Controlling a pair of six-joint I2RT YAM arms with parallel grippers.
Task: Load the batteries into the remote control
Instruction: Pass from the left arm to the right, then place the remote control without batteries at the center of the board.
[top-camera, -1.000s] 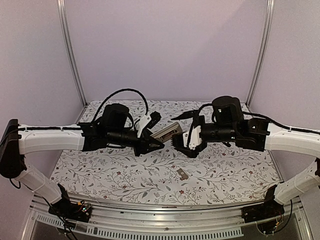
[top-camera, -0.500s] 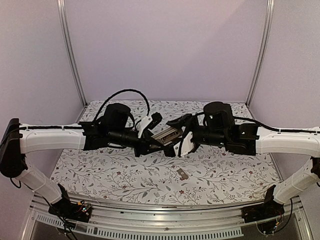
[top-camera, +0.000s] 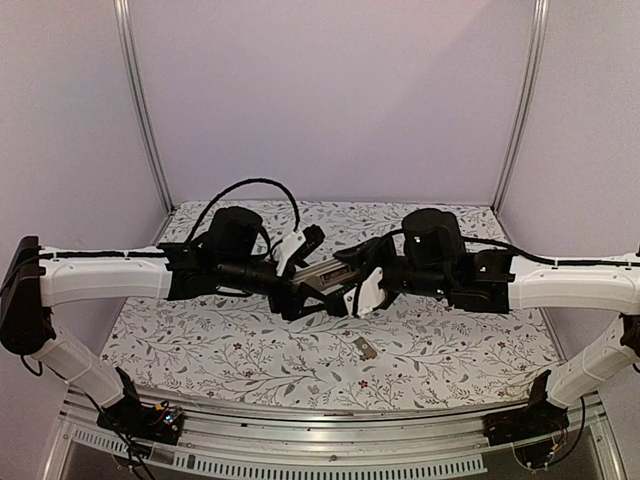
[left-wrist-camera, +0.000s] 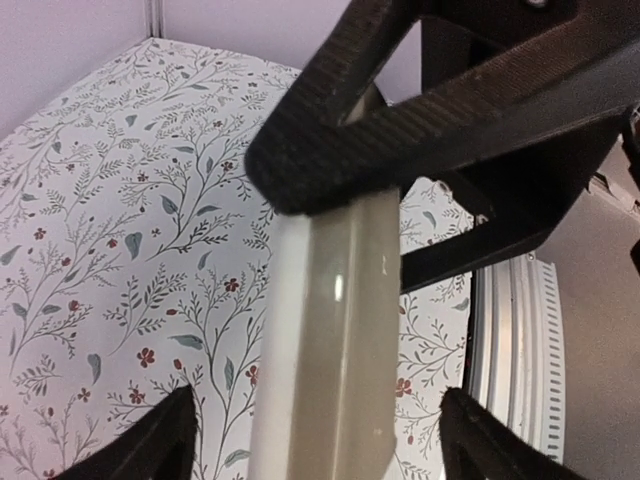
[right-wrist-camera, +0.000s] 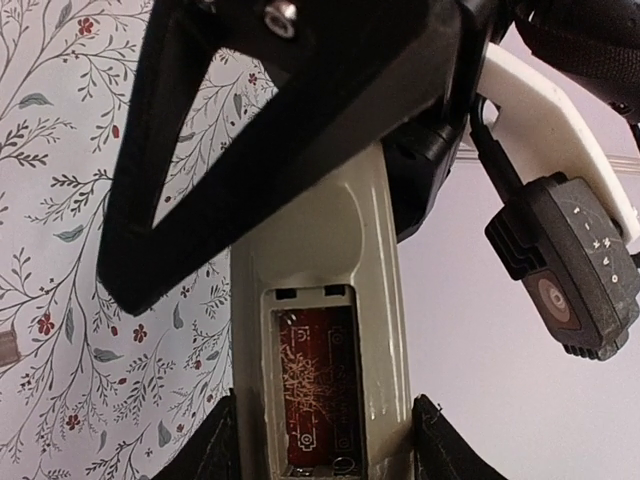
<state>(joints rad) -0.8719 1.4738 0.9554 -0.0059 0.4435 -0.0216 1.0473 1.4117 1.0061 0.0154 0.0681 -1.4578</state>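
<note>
- From overhead, two arms reach in from the left and right edges and meet at the centre of the frame, above a table (top-camera: 200, 340) covered in a leaf-and-flower print.
- The remote control (top-camera: 330, 272) is held in the air between them, with its tan-grey back showing.
- The right gripper (right-wrist-camera: 322, 440) grasps it, one finger pressed to each long side.
- The left gripper (left-wrist-camera: 315, 440) is released, its fingertips spread with a gap on either side of the remote control.
- The battery recess (right-wrist-camera: 315, 385) is uncovered and reddish-brown inside.
- A small flat piece (top-camera: 365, 348) lies on the table, at lower centre of the frame.
</note>
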